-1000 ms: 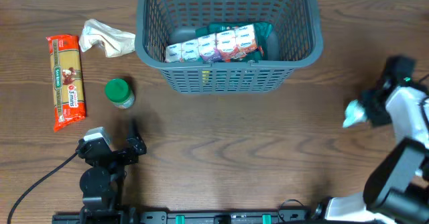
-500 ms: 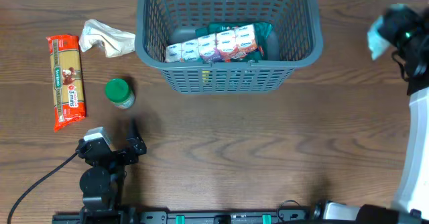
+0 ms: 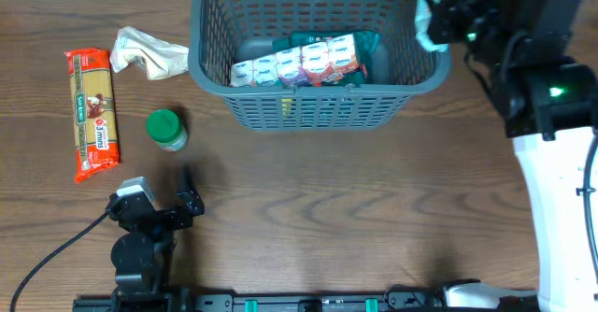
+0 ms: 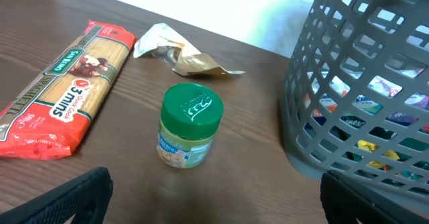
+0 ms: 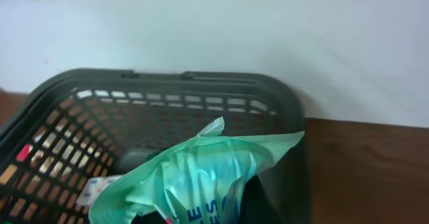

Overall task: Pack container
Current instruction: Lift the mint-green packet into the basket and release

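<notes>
- A brown wood-grain desk (image 3: pixel 327 209) carries the groceries and both arms.
- The large grey-blue rectangular plastic basket with slotted lattice walls (image 3: pixel 318 111), the container of the task, stands at the far middle of the desk. Its flared rim runs out of the overhead view at the far edge.
- The white-and-black right arm (image 3: pixel 551 144) reaches from the near right towards the basket's far right corner.
- A long red-and-clear packet of spaghetti (image 3: pixel 93 114) lies flat at the far left, well apart from the basket.
- A row of small white, pink and blue cartons wrapped together (image 3: pixel 299 62) lies on the basket floor against the near wall, with a dark green bag (image 3: pixel 369 50) just to its right.
- A pale green crinkled plastic packet (image 5: pixel 201 170) hangs over the basket's right rim, pinched in the right gripper (image 3: pixel 444 18).
- A crumpled beige pouch (image 3: pixel 148 53) lies just left of the basket, near the spaghetti's far end.
- A small round jar with a green lid (image 3: pixel 166 129) stands upright between the spaghetti and the basket.
- The black left gripper (image 4: pixel 214 204) sits low at the near left, its fingers spread wide, holding nothing and facing the jar.
</notes>
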